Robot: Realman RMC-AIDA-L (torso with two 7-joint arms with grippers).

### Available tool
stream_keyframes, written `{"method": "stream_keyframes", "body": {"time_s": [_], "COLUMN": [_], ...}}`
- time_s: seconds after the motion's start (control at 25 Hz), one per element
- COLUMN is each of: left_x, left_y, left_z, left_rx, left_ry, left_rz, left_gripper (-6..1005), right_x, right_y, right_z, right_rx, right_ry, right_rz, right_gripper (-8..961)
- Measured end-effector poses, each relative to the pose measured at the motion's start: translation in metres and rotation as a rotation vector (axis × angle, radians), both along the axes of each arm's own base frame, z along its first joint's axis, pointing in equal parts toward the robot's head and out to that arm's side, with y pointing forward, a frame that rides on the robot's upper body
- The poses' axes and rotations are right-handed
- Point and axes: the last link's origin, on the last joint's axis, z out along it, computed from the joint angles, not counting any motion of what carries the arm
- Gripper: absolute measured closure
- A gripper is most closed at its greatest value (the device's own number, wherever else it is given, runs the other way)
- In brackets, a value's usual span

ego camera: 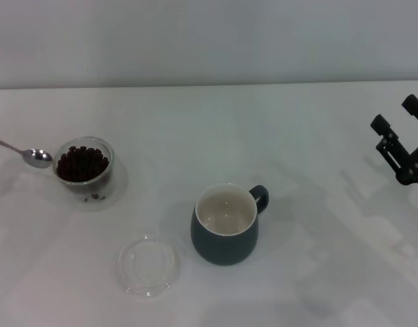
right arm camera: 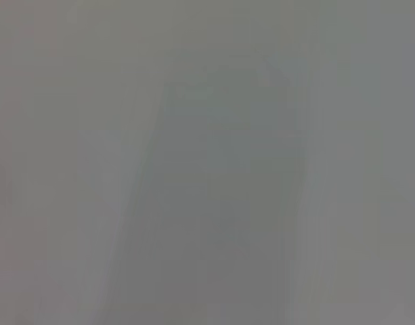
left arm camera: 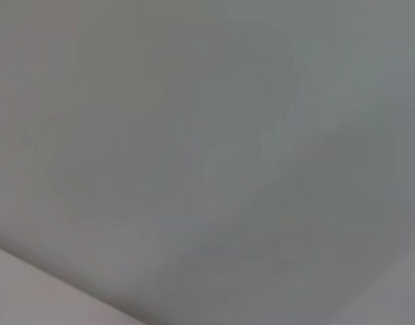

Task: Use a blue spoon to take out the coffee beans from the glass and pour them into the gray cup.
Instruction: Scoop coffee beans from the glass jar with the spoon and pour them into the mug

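The glass stands at the left of the white table, filled with dark coffee beans. The spoon's metal bowl hovers just left of the glass rim, its thin stem running off the left edge; its blue handle and my left gripper are out of view. The gray cup stands in the middle, cream inside, handle to the right. I see no beans in it. My right gripper is open and empty at the far right edge. Both wrist views show only blank grey.
A flat clear round dish lies on the table in front of the glass, left of the gray cup. A few beans show through the glass near its foot.
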Motion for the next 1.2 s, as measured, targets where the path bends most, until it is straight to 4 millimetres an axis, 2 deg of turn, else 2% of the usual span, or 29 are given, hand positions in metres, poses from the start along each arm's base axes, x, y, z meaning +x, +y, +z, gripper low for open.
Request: {"method": "stream_keyframes", "body": {"time_s": [0.44,0.72,1.2], "left_x": [0.021,0.028,0.037], "left_y": [0.033,0.049,0.057], "left_z": [-0.014,-0.021,-0.034], "left_rx": [-0.104,-0.155,-0.182], "left_ry": [0.082,0.159,0.171], "left_rz": [-0.004,0.017,0.014], "left_gripper": [869,870,869], "right_x": [-0.008,-0.009,-0.007], "right_y": [-0.004,-0.006,-0.005], "right_z": [-0.012,-0.015,-0.017], "right_rx": [-0.063,-0.084,-0.092], "right_ry": [0.0,-0.005,-0.013], "right_rz": [0.044,0.052,0.036], "right_gripper": [384,385,386]}}
